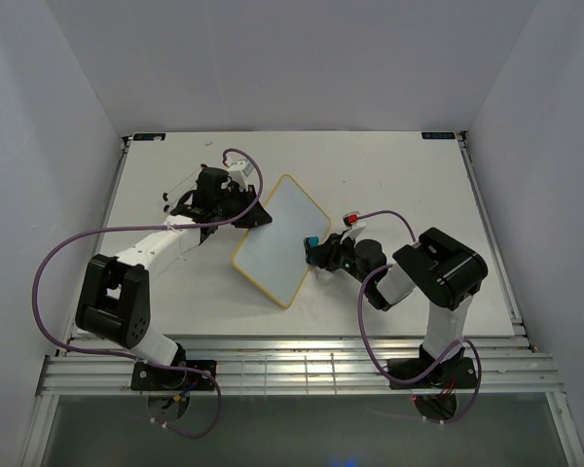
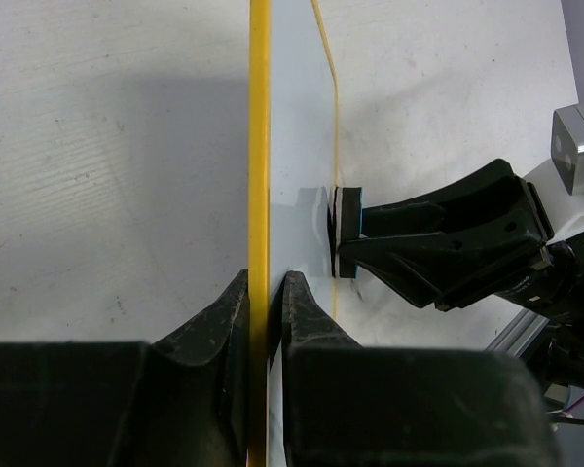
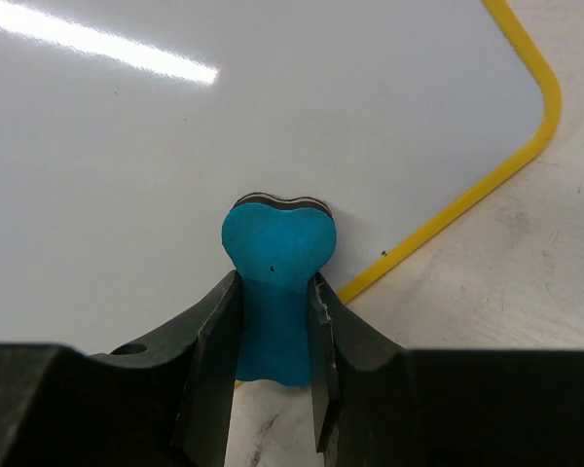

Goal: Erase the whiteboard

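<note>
The whiteboard point(image 1: 275, 240), white with a yellow frame, lies tilted at the table's middle; its surface shows no writing. My left gripper point(image 1: 256, 216) is shut on the board's frame at its upper left edge; the left wrist view shows the yellow frame point(image 2: 260, 146) between the fingers point(image 2: 224, 321). My right gripper point(image 1: 316, 251) is shut on the blue bone-shaped eraser point(image 3: 275, 282) and presses its head against the board's right part, close to the frame point(image 3: 487, 185). The eraser also shows in the left wrist view point(image 2: 345, 233).
The white table point(image 1: 389, 175) has walls at the back and both sides. Purple cables point(image 1: 58, 253) loop beside both arms. A slatted rail point(image 1: 292, 365) runs along the near edge.
</note>
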`<state>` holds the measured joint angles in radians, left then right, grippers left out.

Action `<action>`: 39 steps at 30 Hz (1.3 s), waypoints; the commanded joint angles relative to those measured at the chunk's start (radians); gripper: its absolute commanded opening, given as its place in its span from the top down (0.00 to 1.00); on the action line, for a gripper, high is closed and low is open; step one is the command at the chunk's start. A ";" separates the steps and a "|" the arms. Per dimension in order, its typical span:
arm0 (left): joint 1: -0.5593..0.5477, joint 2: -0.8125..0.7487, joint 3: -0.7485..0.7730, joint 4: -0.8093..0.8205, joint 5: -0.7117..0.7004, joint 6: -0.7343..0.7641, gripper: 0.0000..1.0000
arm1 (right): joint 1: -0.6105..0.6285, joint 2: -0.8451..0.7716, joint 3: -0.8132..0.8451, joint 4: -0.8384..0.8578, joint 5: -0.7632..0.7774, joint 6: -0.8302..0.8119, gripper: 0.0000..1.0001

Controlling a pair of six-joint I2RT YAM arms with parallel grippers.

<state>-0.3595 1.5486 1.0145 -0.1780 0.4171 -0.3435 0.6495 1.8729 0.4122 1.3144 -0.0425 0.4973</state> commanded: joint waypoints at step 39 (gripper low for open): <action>-0.042 0.053 -0.070 -0.233 -0.087 0.126 1.00 | 0.145 0.183 0.023 0.437 0.006 0.075 0.92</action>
<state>-0.3592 1.5410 1.0145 -0.1787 0.4118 -0.3374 0.7158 1.9965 0.4015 1.5249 0.0822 0.5861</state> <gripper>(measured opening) 0.209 0.348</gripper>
